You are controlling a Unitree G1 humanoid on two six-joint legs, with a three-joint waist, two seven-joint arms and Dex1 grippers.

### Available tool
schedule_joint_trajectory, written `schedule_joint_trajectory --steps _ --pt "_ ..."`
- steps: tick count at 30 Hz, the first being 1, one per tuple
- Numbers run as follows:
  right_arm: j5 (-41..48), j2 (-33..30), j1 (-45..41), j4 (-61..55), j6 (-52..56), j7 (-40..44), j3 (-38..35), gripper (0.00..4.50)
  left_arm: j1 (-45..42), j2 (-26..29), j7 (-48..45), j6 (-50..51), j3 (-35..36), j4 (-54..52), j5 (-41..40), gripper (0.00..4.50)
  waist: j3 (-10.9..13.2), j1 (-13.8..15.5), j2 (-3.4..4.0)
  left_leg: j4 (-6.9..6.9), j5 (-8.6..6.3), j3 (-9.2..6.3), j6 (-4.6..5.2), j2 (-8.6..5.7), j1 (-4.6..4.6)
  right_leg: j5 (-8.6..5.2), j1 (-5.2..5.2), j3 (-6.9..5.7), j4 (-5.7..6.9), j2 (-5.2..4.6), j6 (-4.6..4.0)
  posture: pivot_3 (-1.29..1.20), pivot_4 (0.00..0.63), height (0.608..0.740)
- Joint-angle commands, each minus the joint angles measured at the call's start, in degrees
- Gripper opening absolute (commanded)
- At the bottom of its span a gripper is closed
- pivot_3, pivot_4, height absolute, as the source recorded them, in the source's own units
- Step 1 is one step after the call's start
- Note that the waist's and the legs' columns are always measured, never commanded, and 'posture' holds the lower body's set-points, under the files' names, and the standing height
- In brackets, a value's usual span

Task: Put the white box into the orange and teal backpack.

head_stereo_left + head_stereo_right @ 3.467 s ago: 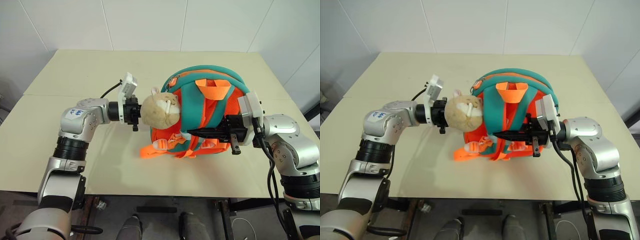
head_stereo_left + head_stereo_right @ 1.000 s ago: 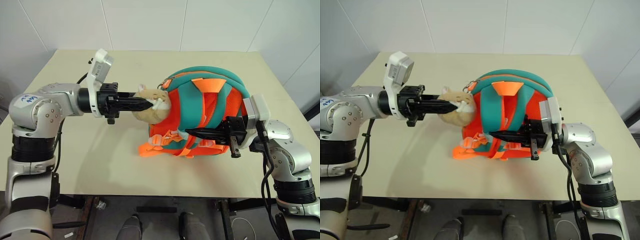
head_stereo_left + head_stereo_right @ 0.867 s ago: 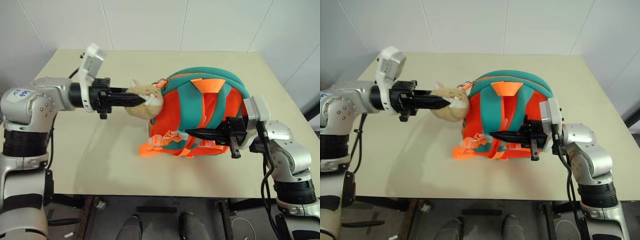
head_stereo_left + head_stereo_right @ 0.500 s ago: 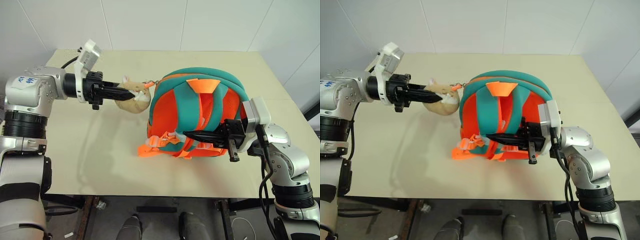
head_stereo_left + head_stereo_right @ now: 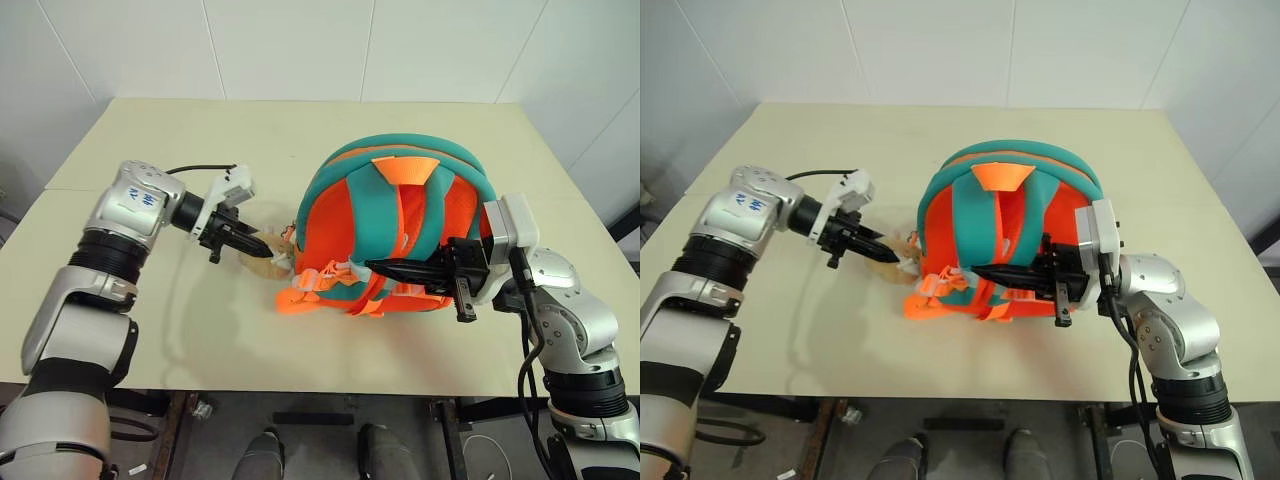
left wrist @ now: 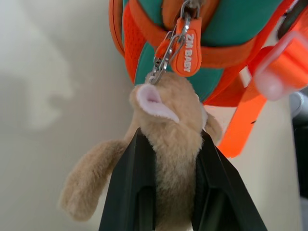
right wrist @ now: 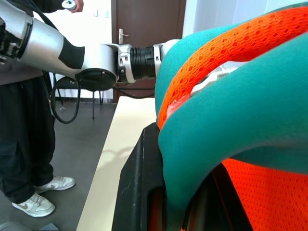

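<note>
The pale wooden table [image 5: 150, 320] carries the small orange and teal fabric backpack [image 5: 400, 225], standing upright with its straps toward the robot. The right gripper [image 5: 385, 266] is clenched on a teal shoulder strap [image 7: 231, 130] and has kept its place, steadying the bag. The left gripper [image 5: 262, 247] grasps the tan plush animal head [image 6: 166, 144], which hangs by a clip from the orange zipper pull [image 6: 187, 45]. Over the last second this gripper has swung the plush from up beside the bag's top down to the tabletop at the bag's left foot. This probably draws the zipper down that side, opening the bag. The flat white box cannot be made out; loading presumably follows.
</note>
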Motion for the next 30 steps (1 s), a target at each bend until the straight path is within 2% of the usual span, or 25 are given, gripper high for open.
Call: schedule_joint_trajectory --steps 1,7,8,11,13,15,16,21,27,30 --pt "0.60 0.10 -0.04 -2.36 -0.54 -0.45 -0.72 0.00 0.05 -0.52 0.97 -2.57 -0.30 1.71 3.35 0.46 0.00 -0.02 0.00 0.00 0.00 0.00 0.00 0.00 -0.01 0.00 -0.01 0.00 0.00 0.00 0.00 0.00 0.150 0.740" --pt "-0.16 -1.24 0.24 -2.80 0.26 -1.86 -1.09 0.00 2.02 -2.82 3.56 0.31 1.91 -0.71 3.36 0.46 0.00 0.03 0.00 0.03 0.00 -0.01 0.00 0.00 0.01 0.01 0.02 0.01 0.03 0.00 0.01 0.00 0.150 0.740" --pt "-0.40 -1.78 0.42 -3.07 0.77 -2.25 -1.16 0.00 2.76 -3.00 3.25 0.38 3.47 -2.02 1.86 0.46 0.00 0.02 0.00 0.03 0.00 -0.01 0.00 0.00 0.01 0.01 0.02 0.01 0.04 0.00 0.01 0.00 0.150 0.740" --pt "-0.69 -5.09 -0.04 -4.07 6.59 -6.59 -1.60 0.00 4.55 -5.31 2.03 6.09 14.50 -8.82 -9.93 0.45 0.03 0.06 0.03 0.03 0.00 -0.01 0.00 0.00 -0.01 0.01 0.00 0.01 0.06 0.00 0.01 0.00 0.150 0.740" --pt "-0.04 -7.00 -0.38 -5.05 10.30 -9.31 -1.98 0.00 6.17 -4.59 0.79 9.63 17.15 -13.30 -13.11 0.45 0.03 0.08 0.03 0.05 0.00 -0.05 0.00 0.00 -0.06 0.01 -0.02 -0.01 0.07 0.00 0.01 0.00 0.150 0.740" --pt "-0.67 -10.07 0.16 -6.50 11.12 -8.05 -1.88 0.00 8.06 -3.77 1.21 11.11 18.86 -16.50 -14.82 0.45 0.04 0.14 0.04 0.06 0.00 -0.10 0.00 0.00 -0.12 0.01 -0.06 -0.03 0.08 0.00 0.01 0.00 0.150 0.740" --pt "-0.86 -11.60 0.64 -7.21 11.71 -7.77 -2.23 0.69 9.03 -2.93 1.56 11.55 19.28 -17.57 -14.89 0.80 0.05 0.15 0.06 0.05 0.00 -0.09 0.00 -0.01 -0.12 0.00 -0.06 -0.02 0.06 0.00 0.02 0.00 0.150 0.740" --pt "1.13 -16.43 2.70 -10.11 14.00 -8.29 -6.11 2.33 12.83 0.71 3.23 14.43 21.70 -21.91 -16.70 2.47 0.05 0.01 0.06 0.08 -0.02 -0.06 0.03 -0.01 -0.06 0.00 0.00 -0.01 0.03 0.00 0.02 0.00 0.150 0.740" --pt "3.03 -20.64 8.73 -12.33 15.00 -8.23 -15.16 4.39 18.70 4.11 5.21 12.61 25.35 -23.83 -18.16 4.37 0.05 0.15 0.06 0.10 -0.02 -0.03 0.03 0.00 -0.02 0.00 0.02 0.00 0.05 0.00 0.00 0.00 0.150 0.740" --pt "1.58 -23.06 13.16 -10.89 13.32 -6.03 -19.53 4.49 20.28 4.17 6.87 9.47 27.88 -23.65 -18.72 4.47 0.05 0.35 0.06 0.11 -0.02 -0.03 0.03 0.00 -0.02 0.01 0.04 -0.01 0.01 0.00 -0.01 0.00 0.150 0.740"
